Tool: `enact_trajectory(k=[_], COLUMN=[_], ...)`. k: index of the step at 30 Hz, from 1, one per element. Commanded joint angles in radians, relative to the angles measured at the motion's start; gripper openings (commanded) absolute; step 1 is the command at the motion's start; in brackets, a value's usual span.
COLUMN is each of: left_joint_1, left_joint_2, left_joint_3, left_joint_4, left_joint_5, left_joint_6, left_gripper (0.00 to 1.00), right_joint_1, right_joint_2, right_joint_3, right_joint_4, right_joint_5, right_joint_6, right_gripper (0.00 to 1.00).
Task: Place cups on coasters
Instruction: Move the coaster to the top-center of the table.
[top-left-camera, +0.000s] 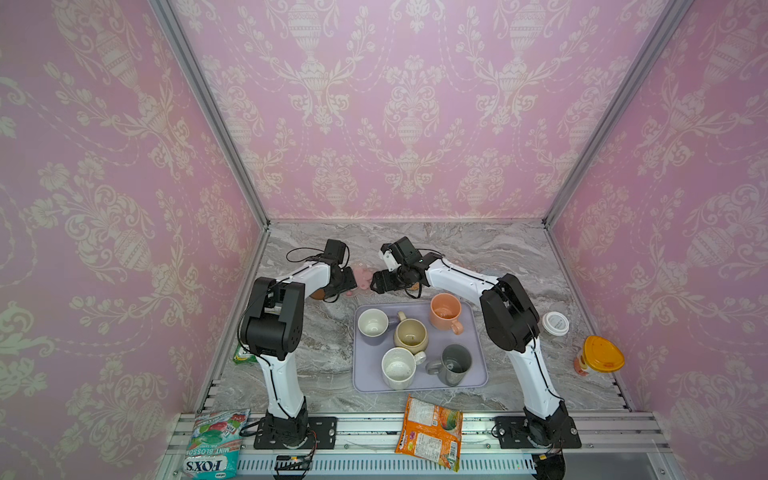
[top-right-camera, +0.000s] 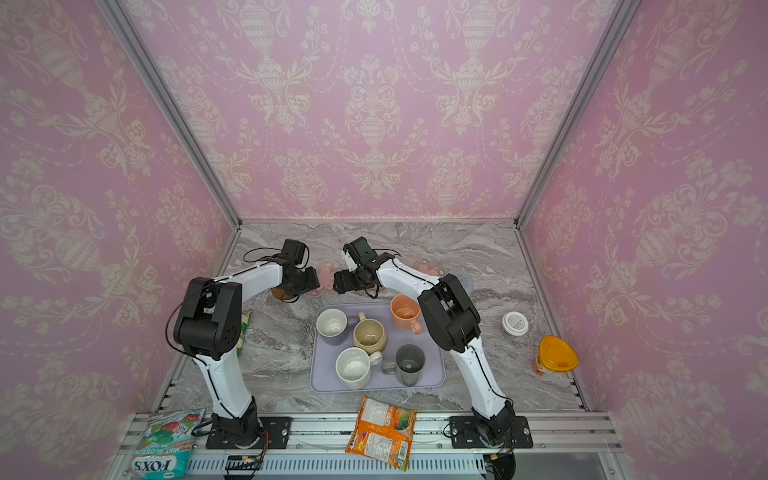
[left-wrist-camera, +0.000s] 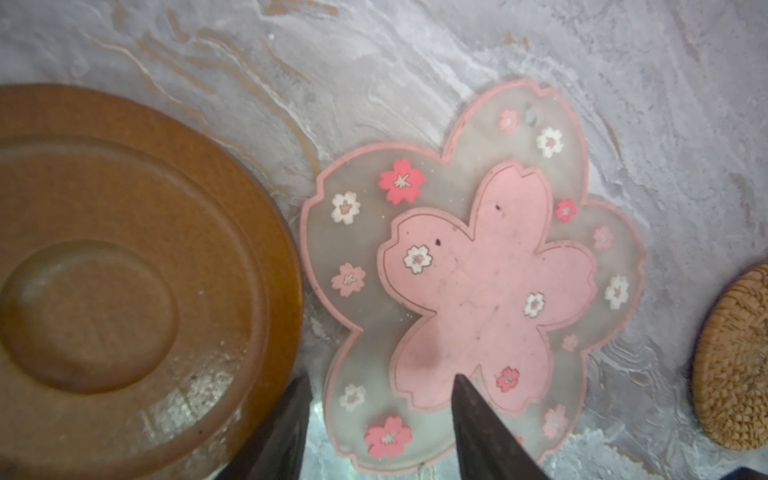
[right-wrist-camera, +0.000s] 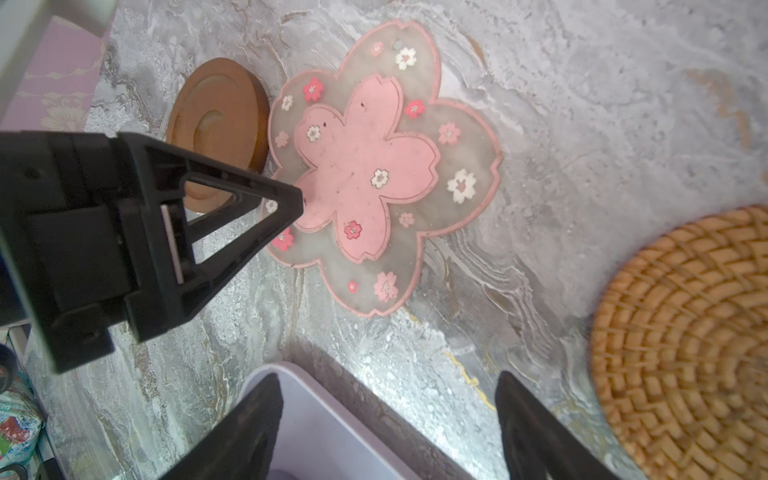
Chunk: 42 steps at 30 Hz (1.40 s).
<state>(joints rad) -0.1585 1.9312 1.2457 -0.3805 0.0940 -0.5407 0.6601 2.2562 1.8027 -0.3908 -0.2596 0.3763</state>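
Five cups stand on a lavender tray (top-left-camera: 473, 376): lavender (top-left-camera: 372, 324), beige (top-left-camera: 410, 334), peach (top-left-camera: 446, 311), speckled white (top-left-camera: 398, 368) and dark grey (top-left-camera: 455, 365). Behind the tray lie the coasters: a brown wooden disc (left-wrist-camera: 124, 282), a pink flower (left-wrist-camera: 478, 282), a rattan disc (right-wrist-camera: 685, 332), a second pink flower (top-right-camera: 426, 266) and a grey-blue disc (top-right-camera: 463, 278). My left gripper (left-wrist-camera: 381, 376) is open low over the pink flower's edge next to the wooden disc. My right gripper (right-wrist-camera: 386, 378) is open and empty just behind the tray's far corner, facing the left gripper (right-wrist-camera: 291, 199).
A white round lid (top-left-camera: 555, 323) and an orange-lidded jar (top-left-camera: 600, 355) sit right of the tray. An orange snack packet (top-left-camera: 430, 432) and a mint candy bag (top-left-camera: 214, 440) lie on the front rail. A green packet (top-left-camera: 243, 355) lies by the left wall.
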Motion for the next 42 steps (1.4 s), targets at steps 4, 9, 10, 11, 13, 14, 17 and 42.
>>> enact_trajectory(k=[4,9,10,11,13,14,17,42], left_joint_1=[0.01,0.009,0.009,0.01,0.01,0.009,0.01,0.009], left_joint_2=[0.062,0.085,0.087,0.087,0.092,0.093,0.1,0.233], left_joint_3=[0.017,0.014,0.013,0.011,0.008,0.006,0.004,0.103], left_joint_4=[0.01,0.029,0.03,0.032,0.034,0.035,0.041,0.141], left_joint_5=[0.054,0.072,0.073,0.073,0.076,0.078,0.082,0.108], left_joint_6=[0.009,-0.005,-0.006,-0.006,-0.006,-0.006,-0.008,-0.108], left_gripper=[0.57,0.57,0.57,0.57,0.57,0.57,0.57,0.54], right_joint_1=[0.007,0.009,0.007,0.008,0.008,0.009,0.009,-0.018], right_joint_2=[0.071,0.102,0.109,0.114,0.13,0.137,0.162,0.358], right_joint_3=[0.041,0.05,0.05,0.052,0.064,0.071,0.094,0.383], right_joint_4=[-0.01,-0.01,-0.011,-0.01,-0.009,-0.008,-0.005,-0.024], right_joint_5=[-0.026,-0.027,-0.027,-0.03,-0.035,-0.039,-0.052,-0.072], right_joint_6=[0.036,0.044,0.044,0.045,0.05,0.053,0.066,0.158], right_gripper=[0.82,0.82,0.82,0.81,0.81,0.81,0.82,0.81])
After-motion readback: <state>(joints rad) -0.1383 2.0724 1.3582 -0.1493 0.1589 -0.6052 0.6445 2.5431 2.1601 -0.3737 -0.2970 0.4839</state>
